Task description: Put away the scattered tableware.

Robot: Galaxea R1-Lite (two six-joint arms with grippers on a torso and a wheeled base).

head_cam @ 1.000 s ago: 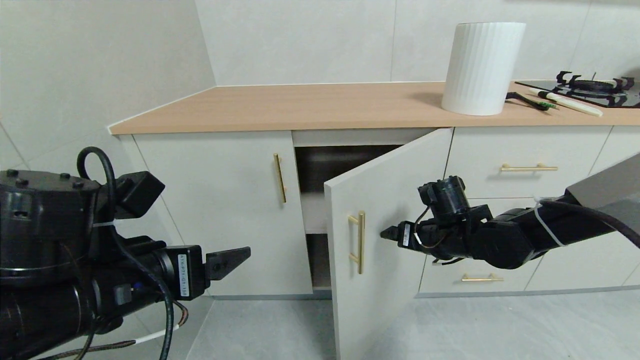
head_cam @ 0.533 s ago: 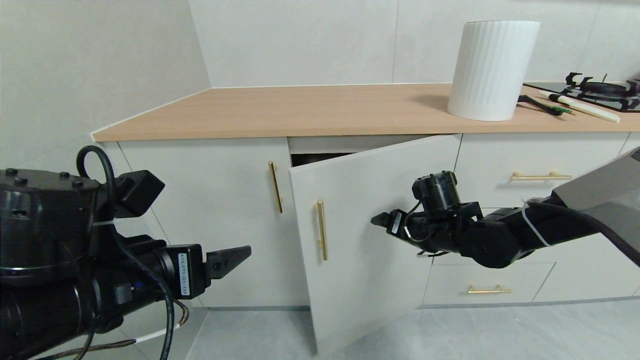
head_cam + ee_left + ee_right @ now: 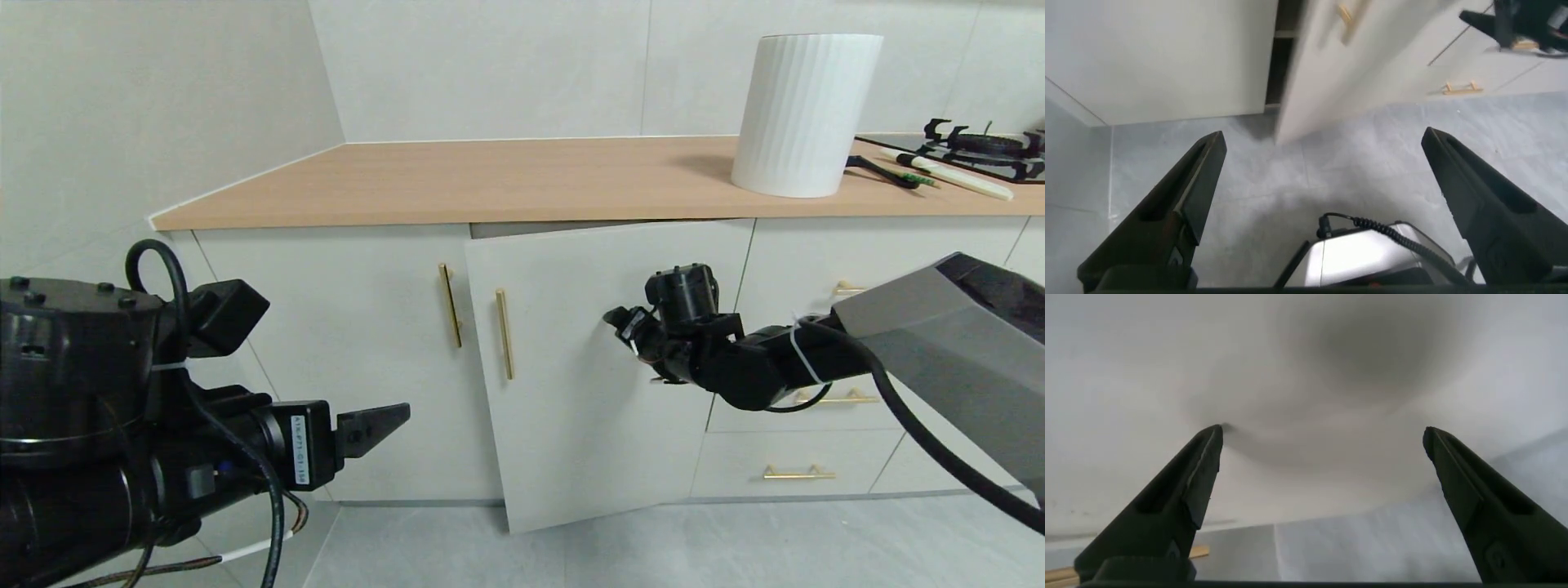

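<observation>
Tableware (image 3: pixel 953 175) lies at the far right end of the tabletop (image 3: pixel 490 175), between a tall white ribbed jar (image 3: pixel 804 114) and the stove (image 3: pixel 980 147). I count about 3 long utensils, 1 pale, 1 black and 1 with some green, all close together. They are not put away, so in my judgement the task is not finished. I cannot see what is inside the cupboard.

Below the tabletop the door (image 3: pixel 588 367) stands almost shut. Only a thin gap shows along its top edge, and its lower corner hangs a little out over the floor (image 3: pixel 735 547). The right claw (image 3: pixel 618 320) is at the middle of the door face, spread wide and holding nothing. I cannot tell if it touches the door or is only very near. The step in hand seems to be shutting this door. The left claw (image 3: pixel 375 429) hangs low in front of the left cupboard, well apart from the door, also spread and empty. After the door, the utensils by the stove are what is left.

The tabletop is smooth, wood-coloured and runs into a corner at the left. The cupboard fronts are pale and plain, each with a thin gold handle (image 3: pixel 504 333), and 3 drawers (image 3: pixel 882 245) are at the right. The wall (image 3: pixel 490 65) has large pale tiles and the floor is grey.
</observation>
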